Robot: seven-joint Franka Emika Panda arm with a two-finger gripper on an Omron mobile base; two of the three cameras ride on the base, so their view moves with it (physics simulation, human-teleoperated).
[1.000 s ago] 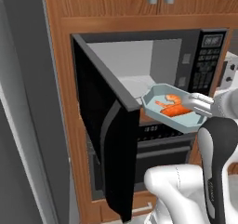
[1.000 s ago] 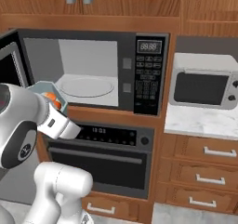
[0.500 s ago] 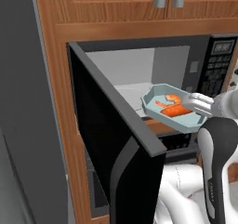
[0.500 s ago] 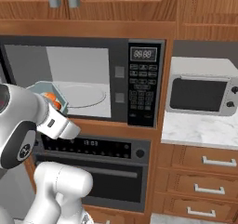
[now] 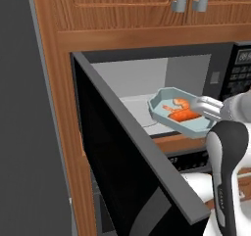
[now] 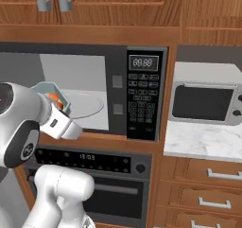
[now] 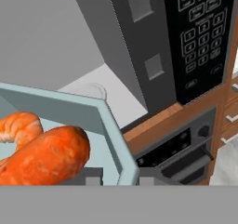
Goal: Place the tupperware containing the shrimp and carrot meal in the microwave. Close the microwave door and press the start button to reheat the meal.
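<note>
- Step in hand: we carry the tupperware (image 5: 180, 113), pincer (image 5: 200, 104) clamped on its rim, at the open microwave (image 5: 147, 88) mouth.
- Next, we judge: push inward, set it on the turntable (image 6: 85, 104).

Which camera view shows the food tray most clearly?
The left base view: the whole tray shows there, held in front of the open microwave. The right base view shows one corner behind the arm. The hand view shows a close-up of one wall and the food.
</note>
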